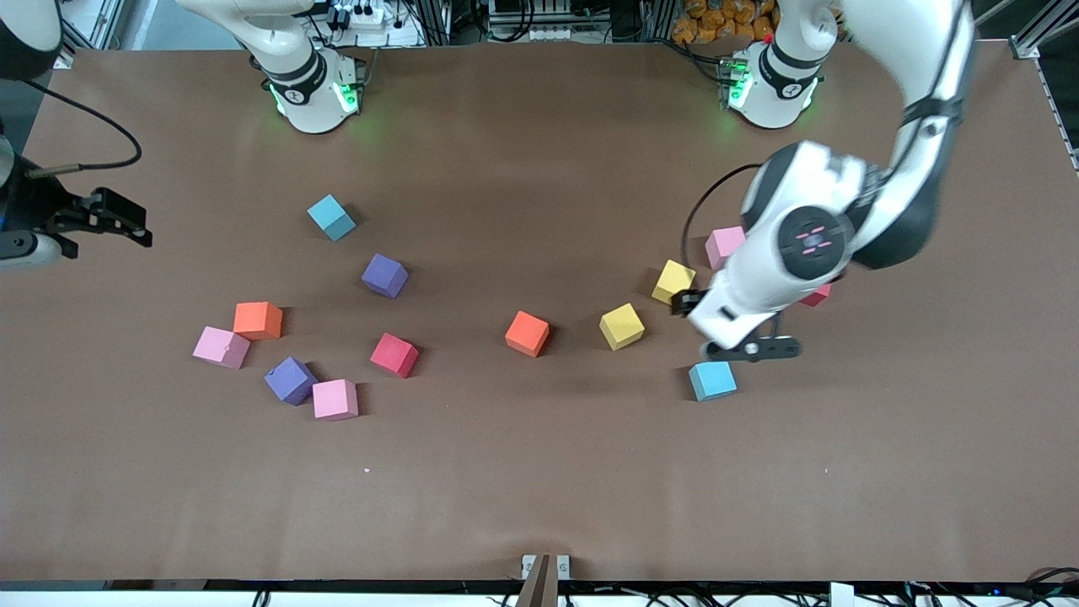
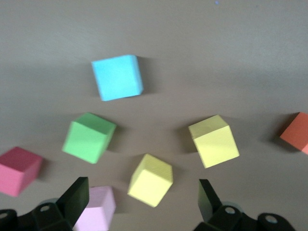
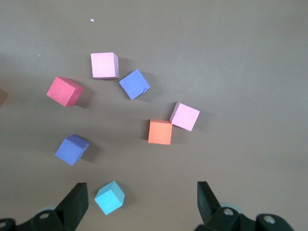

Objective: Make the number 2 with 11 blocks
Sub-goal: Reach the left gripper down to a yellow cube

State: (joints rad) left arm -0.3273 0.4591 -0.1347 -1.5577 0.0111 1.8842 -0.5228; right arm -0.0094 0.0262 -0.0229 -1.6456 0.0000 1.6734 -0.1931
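While all blocks [image 1: 527, 333] lie scattered on the surface [image 1: 539, 480] and no digit is begun, the step is the first pick; the left gripper [image 1: 750, 347] hangs wide open and empty over the cluster at its arm's end, above a yellow block [image 2: 150, 180]; next it must descend and close on one. The right gripper [image 1: 101, 223] waits open, empty; no containers appear.

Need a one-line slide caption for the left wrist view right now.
Open left gripper over scattered blocks: cyan, green, two yellow, none yet grasped.
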